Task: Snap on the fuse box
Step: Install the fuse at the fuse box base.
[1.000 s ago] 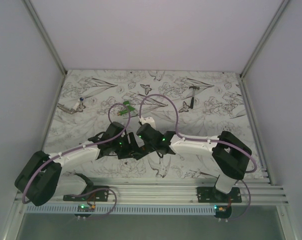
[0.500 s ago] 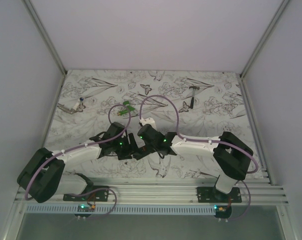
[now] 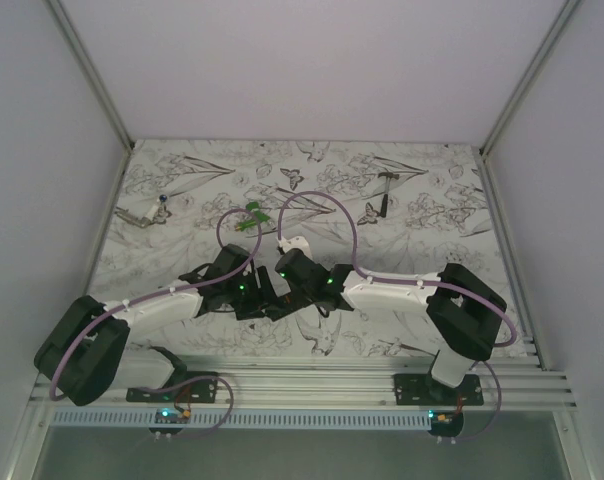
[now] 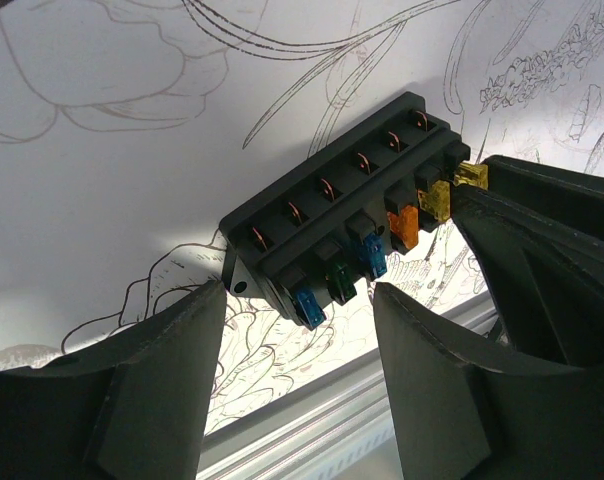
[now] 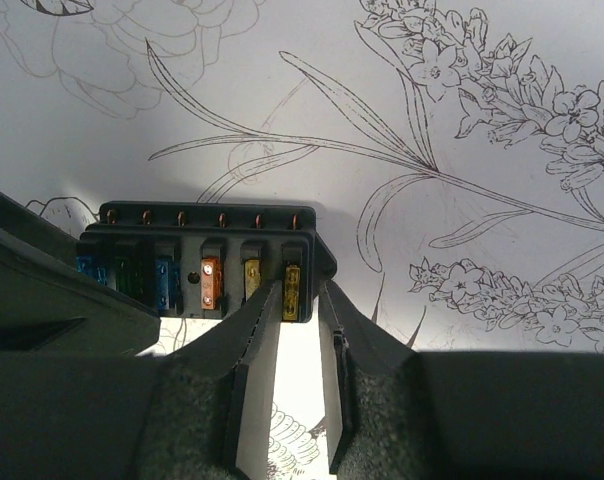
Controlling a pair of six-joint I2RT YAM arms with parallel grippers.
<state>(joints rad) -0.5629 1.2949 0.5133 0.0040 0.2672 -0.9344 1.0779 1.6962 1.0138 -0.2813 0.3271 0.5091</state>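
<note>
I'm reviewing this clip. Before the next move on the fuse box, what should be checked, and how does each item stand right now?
1. Fuse box lying flat on the table: ok.
2. All six fuses sitting in their slots: ok.
3. Left jaws open at the blue-fuse end of the box: ok.
4. Right jaws clear of the end yellow fuse: cannot tell; they stand narrowly parted right at it.
5. A cover to snap on in view: not ok, none seen.
6. Green piece and hammer-shaped tool well away from the box: ok.
</note>
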